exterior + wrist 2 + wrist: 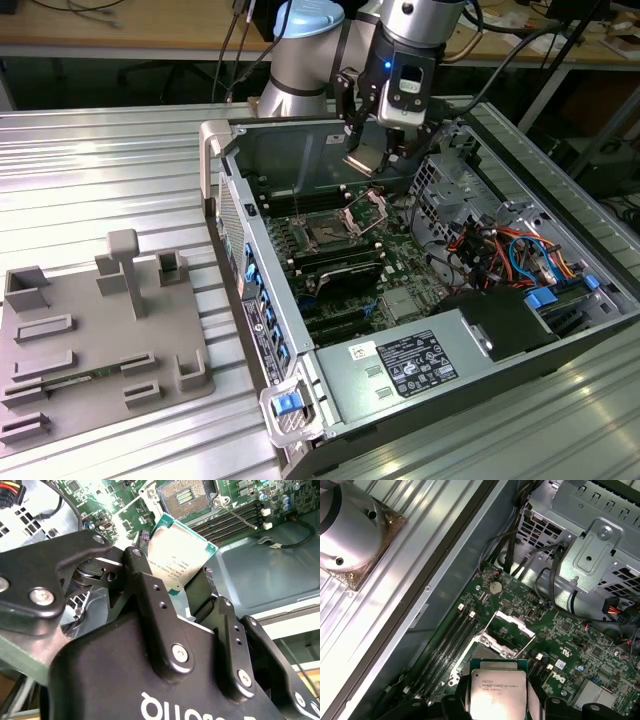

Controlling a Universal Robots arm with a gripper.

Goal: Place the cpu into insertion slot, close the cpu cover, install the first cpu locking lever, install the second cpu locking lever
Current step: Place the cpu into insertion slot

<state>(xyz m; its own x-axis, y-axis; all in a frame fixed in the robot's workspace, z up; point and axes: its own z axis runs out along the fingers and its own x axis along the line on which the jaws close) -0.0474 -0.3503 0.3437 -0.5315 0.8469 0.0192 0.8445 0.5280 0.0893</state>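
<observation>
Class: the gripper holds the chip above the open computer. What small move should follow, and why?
Probably lower it gently toward the socket: the gripper grips the chip well above it, and the cover stands open, so the way down looks free.

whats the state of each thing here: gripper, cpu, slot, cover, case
cpu: gripped by its edges, tilted, in the air
gripper: shut on cpu
insertion slot: empty, uncovered
cpu cover: swung open
computer case: side open
</observation>
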